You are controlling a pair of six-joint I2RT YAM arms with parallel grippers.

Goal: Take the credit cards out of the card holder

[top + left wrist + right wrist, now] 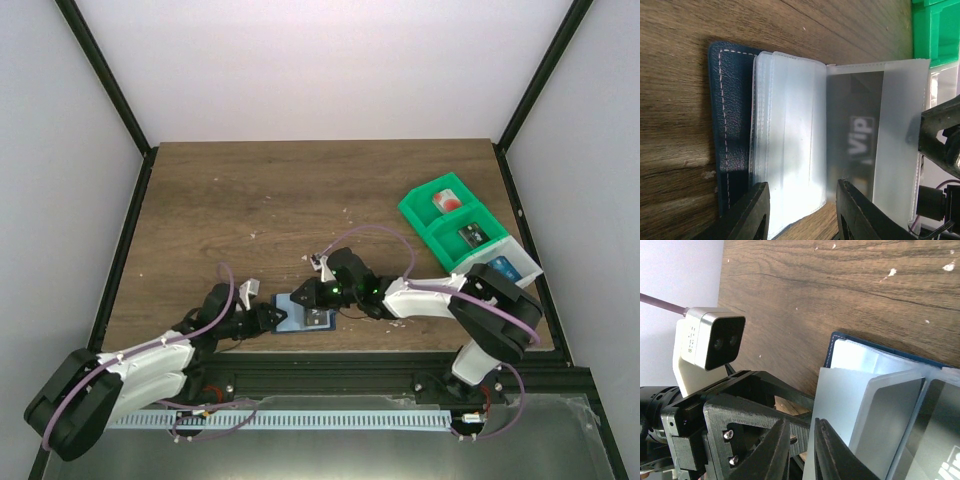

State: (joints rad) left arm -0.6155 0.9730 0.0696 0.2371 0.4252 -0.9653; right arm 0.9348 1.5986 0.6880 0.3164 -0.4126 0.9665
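Observation:
The navy card holder (305,318) lies open near the table's front edge, its clear sleeves fanned out (790,130). A dark grey credit card (855,135) marked VIP sits inside a raised frosted sleeve. My left gripper (801,187) is at the holder's left side, partly closed, its fingers (755,215) standing either side of the sleeve stack's edge. My right gripper (802,422) is over the holder's right half (325,295). Its jaws are slightly parted with nothing between them, and the frosted sleeve (840,410) is just beside one finger. The holder's navy edge (829,352) shows behind.
At the right stands a green bin (412,212) holding a red-pink card (447,200) and a dark card (471,236). A white bin (530,265) next to it holds a blue card (503,268). The left arm's camera (710,347) is close to my right gripper.

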